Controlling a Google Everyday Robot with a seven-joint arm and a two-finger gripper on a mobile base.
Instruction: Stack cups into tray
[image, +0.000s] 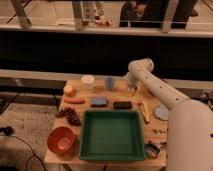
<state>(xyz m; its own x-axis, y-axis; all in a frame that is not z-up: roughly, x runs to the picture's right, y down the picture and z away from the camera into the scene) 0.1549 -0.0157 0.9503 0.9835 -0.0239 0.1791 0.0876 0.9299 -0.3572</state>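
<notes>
Table (120, 94) against dark wall (60, 55) holds green tray (110, 136), jaws over far edge

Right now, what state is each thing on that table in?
tray: empty, nothing inside.
white cup: upright on table, outside tray.
blue tumbler: upright on table, outside tray.
orange-red bowl: upright, empty.
tool: near table's back edge, right of blue tumbler.

The claw (131, 90), low over the desk's (122, 93) far edge, hides behind its own wrist — the arm (190, 135) runs off bottom right.
</notes>
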